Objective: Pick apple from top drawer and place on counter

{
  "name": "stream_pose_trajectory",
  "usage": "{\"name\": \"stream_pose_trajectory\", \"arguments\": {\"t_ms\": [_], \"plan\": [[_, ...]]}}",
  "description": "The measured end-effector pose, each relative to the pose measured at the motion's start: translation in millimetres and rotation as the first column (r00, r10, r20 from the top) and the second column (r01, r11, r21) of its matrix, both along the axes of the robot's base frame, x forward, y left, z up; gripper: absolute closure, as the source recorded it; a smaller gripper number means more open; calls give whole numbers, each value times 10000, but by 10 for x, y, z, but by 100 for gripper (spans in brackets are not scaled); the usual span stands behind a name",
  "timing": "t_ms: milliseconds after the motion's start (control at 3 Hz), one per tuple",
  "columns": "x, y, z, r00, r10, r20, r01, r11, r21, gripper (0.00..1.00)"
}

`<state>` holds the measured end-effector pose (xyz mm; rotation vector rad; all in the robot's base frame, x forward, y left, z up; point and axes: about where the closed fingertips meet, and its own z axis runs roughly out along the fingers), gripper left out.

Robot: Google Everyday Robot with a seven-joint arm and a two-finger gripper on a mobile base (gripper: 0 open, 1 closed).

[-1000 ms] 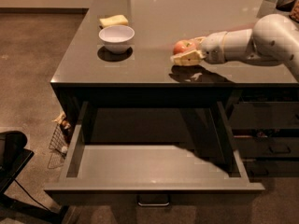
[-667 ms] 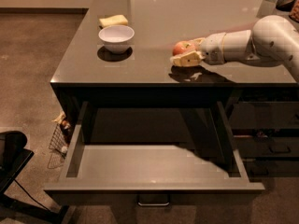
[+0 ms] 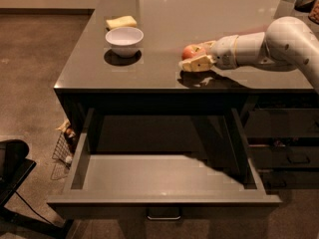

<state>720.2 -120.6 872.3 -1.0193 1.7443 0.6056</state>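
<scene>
Glossy grey-brown tabletop carries a round white bowl, with a flat yellow sponge just behind it. Right of the bowl, the cream gripper sits low over the surface, its fingers opening around the small red apple. Below the bowl, the wide grey top drawer stands pulled open.

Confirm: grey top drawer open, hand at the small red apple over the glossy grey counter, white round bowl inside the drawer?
Wrong on the bowl. The camera view shows the white round bowl standing on the glossy grey counter, near a yellow sponge. Rest holds: grey top drawer open, hand at the small red apple over the counter.
</scene>
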Motion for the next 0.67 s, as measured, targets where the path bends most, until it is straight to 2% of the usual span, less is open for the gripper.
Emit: {"name": "stream_pose_trajectory", "arguments": {"t_ms": [333,667], "plan": [[2,30,-11,10000,46,-18,-46,10000,9,12],[4,55,-20,10000,83,-32,-82,10000,15,0]]}}
